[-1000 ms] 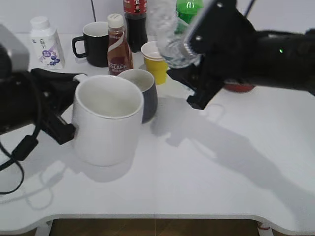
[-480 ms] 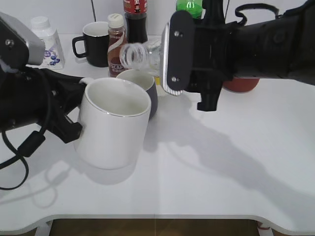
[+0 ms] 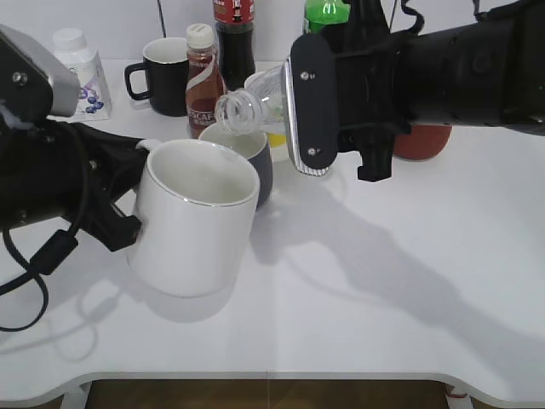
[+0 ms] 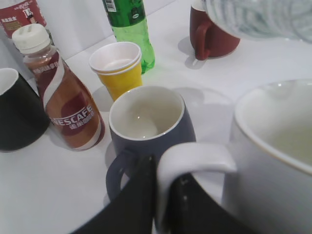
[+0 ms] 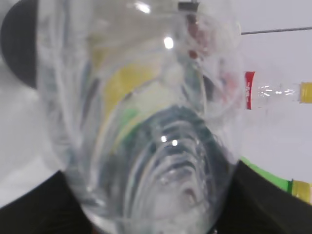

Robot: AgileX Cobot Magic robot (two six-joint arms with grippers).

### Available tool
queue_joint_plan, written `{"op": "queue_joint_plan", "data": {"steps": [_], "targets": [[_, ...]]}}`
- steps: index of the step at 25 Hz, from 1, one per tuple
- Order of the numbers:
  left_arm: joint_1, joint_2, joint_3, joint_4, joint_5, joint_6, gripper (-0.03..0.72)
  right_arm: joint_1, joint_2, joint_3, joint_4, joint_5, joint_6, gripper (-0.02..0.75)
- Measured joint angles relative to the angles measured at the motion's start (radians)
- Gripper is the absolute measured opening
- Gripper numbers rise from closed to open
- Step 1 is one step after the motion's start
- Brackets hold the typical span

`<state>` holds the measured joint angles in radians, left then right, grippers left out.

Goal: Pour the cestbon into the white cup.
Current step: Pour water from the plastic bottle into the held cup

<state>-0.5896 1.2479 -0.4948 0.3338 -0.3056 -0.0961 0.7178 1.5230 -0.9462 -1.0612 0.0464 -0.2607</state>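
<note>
The white cup (image 3: 192, 223) is held up off the table at the front left, large, with a thin silvery rim. My left gripper (image 3: 128, 192) is shut on its handle; the left wrist view shows both jaws (image 4: 165, 195) pinching the white handle (image 4: 195, 158). My right gripper (image 3: 328, 106) is shut on the cestbon (image 3: 247, 104), a clear ribbed bottle held tipped sideways, its open mouth pointing left above the far rim of the white cup. The bottle fills the right wrist view (image 5: 141, 122). Its green label is hidden. I see no water stream.
A dark grey mug (image 3: 252, 156) stands right behind the white cup, under the bottle's mouth. Behind stand a brown Nescafe bottle (image 3: 203, 81), a black mug (image 3: 162, 77), a yellow paper cup (image 4: 117, 68), a green soda bottle (image 4: 129, 27), a red mug (image 3: 421, 141) and a white jar (image 3: 78, 72).
My right gripper swung the bottle from nearly upright at the back to tipped sideways, mouth towards the white cup. My left gripper shifted the white cup slightly right.
</note>
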Motion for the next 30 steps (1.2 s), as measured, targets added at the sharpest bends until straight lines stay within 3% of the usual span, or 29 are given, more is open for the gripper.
{"op": "queue_joint_plan", "data": {"steps": [9,30], "targets": [[0.000,0.000,0.000,0.000,0.000,0.000,0.037,0.000,0.000,0.000,-0.097,0.000,-0.007,0.452],[0.000,0.000,0.000,0.000,0.000,-0.003,0.037,0.003,0.000,0.000,-0.186,-0.002,-0.009,0.452]]}}
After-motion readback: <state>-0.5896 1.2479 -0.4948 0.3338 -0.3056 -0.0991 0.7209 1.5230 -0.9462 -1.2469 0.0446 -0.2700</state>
